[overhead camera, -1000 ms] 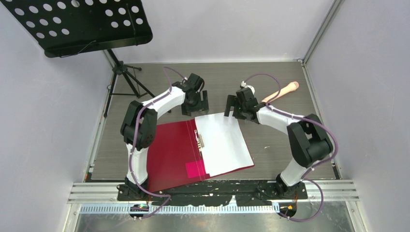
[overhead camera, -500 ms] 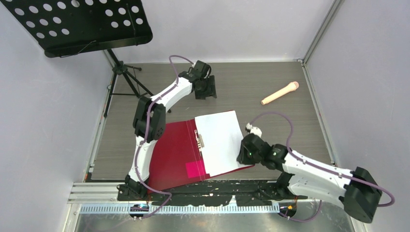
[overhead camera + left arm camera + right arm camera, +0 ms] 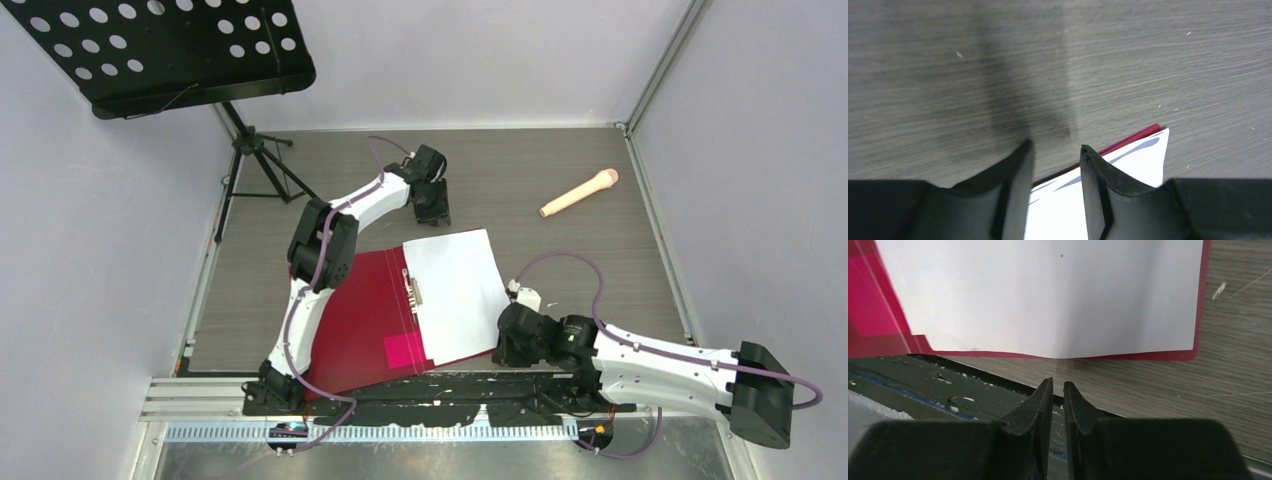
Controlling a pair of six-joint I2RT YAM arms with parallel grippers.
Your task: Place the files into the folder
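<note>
My left pincer [image 3: 1055, 148] is half open and empty, at twelve o'clock of the files [image 3: 455, 290]. My right pincer [image 3: 1058, 382] (nearly shut, empty) sits at five o'clock of the folder [image 3: 355, 320].

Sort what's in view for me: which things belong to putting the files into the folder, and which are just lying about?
Belongs to the job: the white files; the open red folder they lie on.

Just lying about: the peach microphone-shaped object at the far right; the black music stand in the far left corner.
</note>
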